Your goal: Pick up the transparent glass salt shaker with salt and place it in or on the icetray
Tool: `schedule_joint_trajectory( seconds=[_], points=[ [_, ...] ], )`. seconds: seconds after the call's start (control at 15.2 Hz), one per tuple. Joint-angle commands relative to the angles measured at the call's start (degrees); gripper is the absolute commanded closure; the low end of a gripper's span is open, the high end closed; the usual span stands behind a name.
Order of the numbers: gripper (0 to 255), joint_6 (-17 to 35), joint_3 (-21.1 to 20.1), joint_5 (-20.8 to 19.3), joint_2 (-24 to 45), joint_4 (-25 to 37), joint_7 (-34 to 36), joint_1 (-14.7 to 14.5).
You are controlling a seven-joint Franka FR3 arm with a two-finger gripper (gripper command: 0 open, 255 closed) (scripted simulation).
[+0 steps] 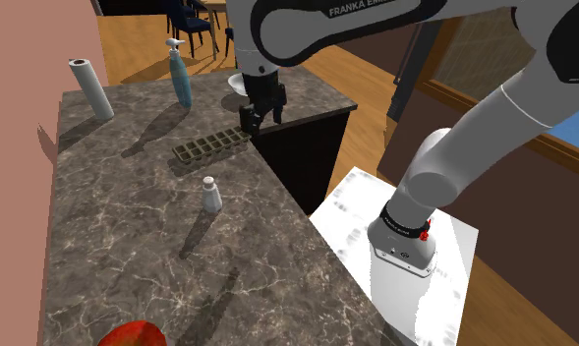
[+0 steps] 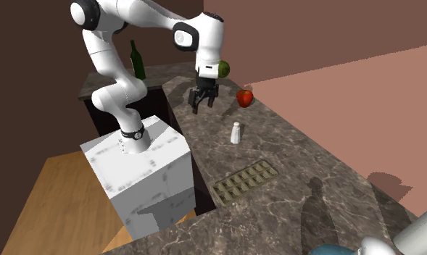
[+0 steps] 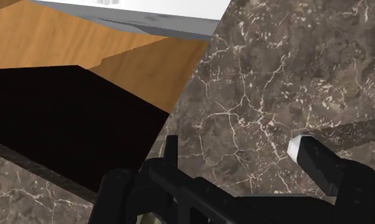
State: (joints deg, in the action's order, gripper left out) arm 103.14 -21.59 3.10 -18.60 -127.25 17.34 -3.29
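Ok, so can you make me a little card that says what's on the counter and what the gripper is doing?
Surface: dark veined stone counter
Shaker: small pale salt shaker, upright, standing alone
Tray: olive rectangular ice tray, flat on the counter, apart from the shaker
Gripper: black two-finger gripper, open, empty, up above the counter's edge
Other things: white paper roll, blue spray bottle, round red fruit
Job so far: shaker not yet picked up

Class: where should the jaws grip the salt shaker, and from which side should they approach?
Grip the salt shaker across its narrow body below the cap, coming from above: it stands upright, apart from the ice tray, both flanks free.
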Motion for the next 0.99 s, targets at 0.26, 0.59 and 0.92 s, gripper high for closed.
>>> schedule_joint_trajectory(
  seconds=[0.26,0.59,0.92],
  points=[
    [0,3.2,-5.2,-2.9,12.9,7.9,8.2,-1.2],
    [0,4.2,-7.9,-7.7,24.7,16.5,15.2,-3.5],
    [0,4.4,-8.3,-11.6,33.6,23.4,19.8,-6.5]
  ],
)
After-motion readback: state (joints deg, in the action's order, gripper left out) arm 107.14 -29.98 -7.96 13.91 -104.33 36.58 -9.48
